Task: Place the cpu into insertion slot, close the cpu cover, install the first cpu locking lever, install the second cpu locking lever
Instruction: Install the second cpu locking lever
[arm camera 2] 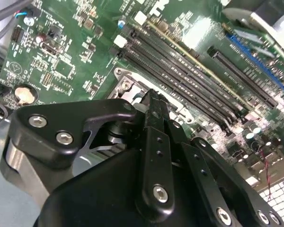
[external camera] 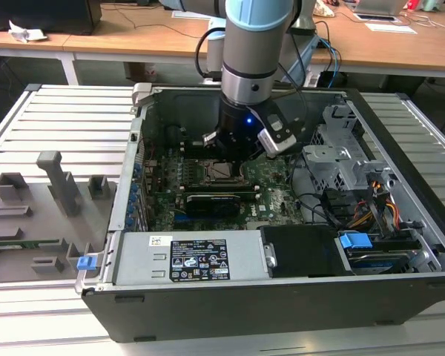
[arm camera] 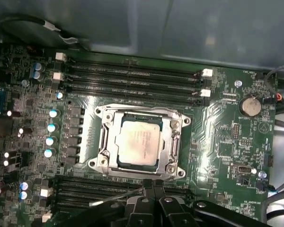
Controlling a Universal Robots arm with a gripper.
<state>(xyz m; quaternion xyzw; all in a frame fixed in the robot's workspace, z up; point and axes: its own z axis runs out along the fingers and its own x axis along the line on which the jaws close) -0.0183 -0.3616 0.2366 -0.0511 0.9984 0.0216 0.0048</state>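
- Your gripper [arm camera: 153,185]: fingers pressed together, holding nothing.
- One cpu [arm camera: 140,143] sits in the insertion slot [arm camera: 111,150], cpu cover [arm camera: 173,142] down around it.

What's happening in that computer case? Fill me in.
A robot arm reaches into the open computer case, its gripper hanging just beside the insertion slot on the green motherboard. The cpu already sits in the slot, and the cpu cover lies flat around it. The gripper holds nothing.
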